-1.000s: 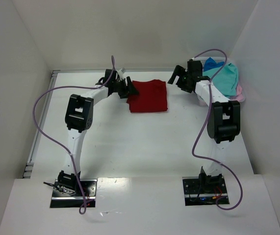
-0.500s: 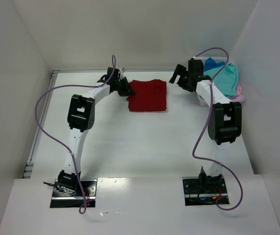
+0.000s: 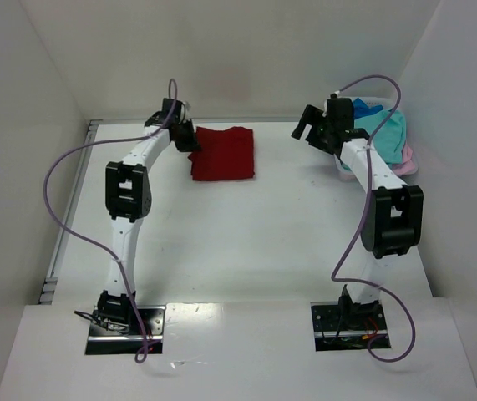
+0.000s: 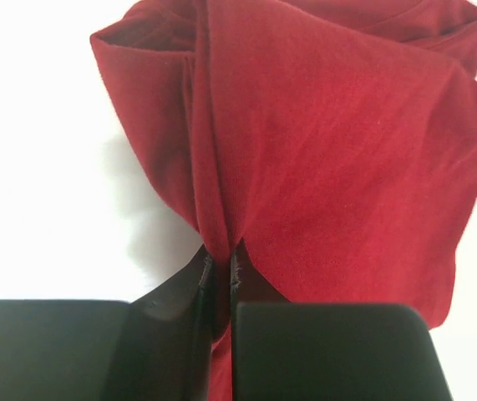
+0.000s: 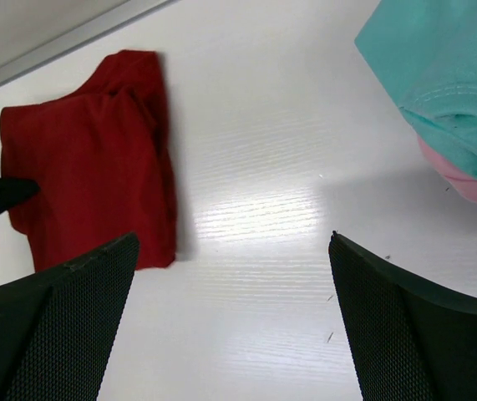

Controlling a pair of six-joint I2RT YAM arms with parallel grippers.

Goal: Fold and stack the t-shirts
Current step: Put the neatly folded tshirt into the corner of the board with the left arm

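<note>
The left pincer (image 4: 220,261) is pinched tight on a fold of the dark red shirt (image 4: 330,150). Its two black fingers (image 4: 196,292) sit almost together, with only a thin strip of red cloth between them. In this pincer's own camera the shirt spreads away toward 12 and 1 o'clock, and creases run up from the pinched spot. Seen from above, the left pincer (image 3: 184,135) is at the shirt's left edge, so the dark red shirt (image 3: 223,153) lies at 3 o'clock from it. The shirt is folded small and rests on the white table (image 3: 246,234), at about 11 o'clock on it.

The right pincer (image 5: 231,242) is spread wide apart and holds nothing. In its camera the dark red shirt (image 5: 88,192) is at 10 o'clock, well apart. The teal shirt (image 5: 447,58) is at 2 o'clock, with the pink shirt (image 5: 464,180) peeking out just under it. Seen from above, the right pincer (image 3: 309,125) has that pile near it at 3 o'clock.

There are four shirts: one dark red, one teal (image 3: 384,129), one pink (image 3: 405,159) and one blue shirt (image 3: 363,107) at the back of the pile. There are two pincers, one on each arm
</note>
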